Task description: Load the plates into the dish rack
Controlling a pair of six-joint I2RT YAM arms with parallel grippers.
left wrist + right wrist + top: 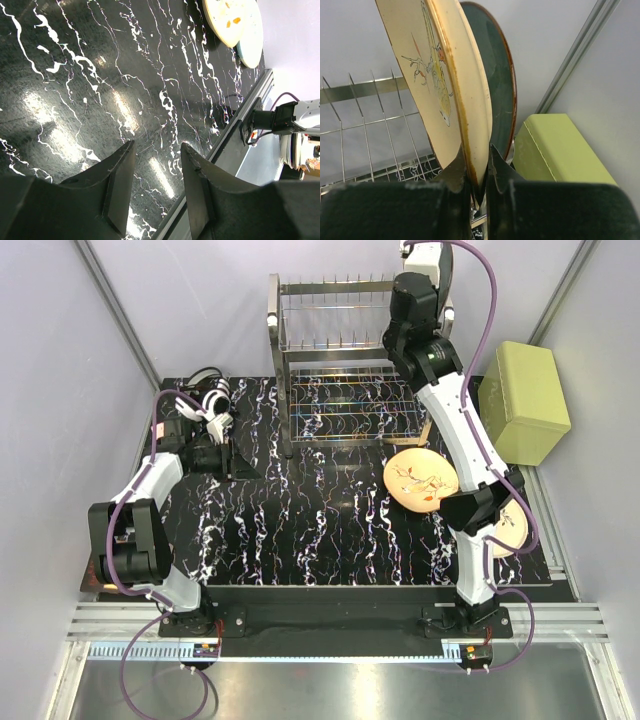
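Right fingers (454,176) clench the peach plate (445,75) by its rim, stiff, glossy, breakable, likely to slip; left fingers (119,182) gape empty.

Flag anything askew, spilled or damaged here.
Nothing looks spilled or broken. One oddity: the orange-peach round ceramic plate gripped at its rim by the right hand stands very close to the glossy teal plate behind it; touching or not, I cannot tell.

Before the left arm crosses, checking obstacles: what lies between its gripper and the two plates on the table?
Only bare marbled tabletop, per the left wrist view, separates the left gripper from the patterned plate and the pale plate.
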